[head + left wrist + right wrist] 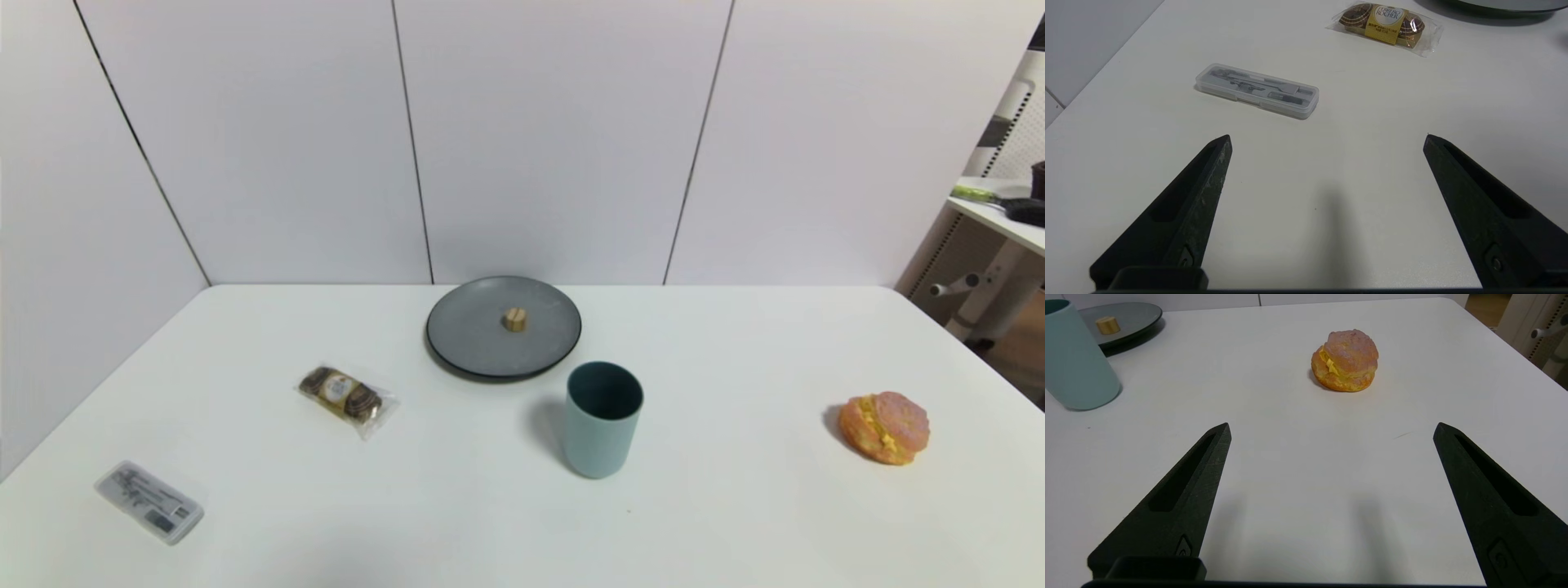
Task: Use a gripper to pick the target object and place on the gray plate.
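The small tan wooden block (pixel 514 319) sits on the round dark-gray plate (pixel 469 327) at the back middle of the table. Both also show in the right wrist view, the block (pixel 1108 325) resting on the plate (pixel 1137 315). Neither gripper shows in the head view. My left gripper (pixel 1327 136) is open and empty over bare table near the front left. My right gripper (pixel 1332 426) is open and empty over bare table near the front right, well short of the plate.
A blue-gray cup (pixel 602 418) stands just in front of the plate. A clear-wrapped brown-gold snack (pixel 344 397) lies to the plate's left. A clear plastic case (pixel 149 501) lies front left. An orange-pink toy bun (pixel 886 428) sits at right. A desk (pixel 1000 216) stands beyond the table's right edge.
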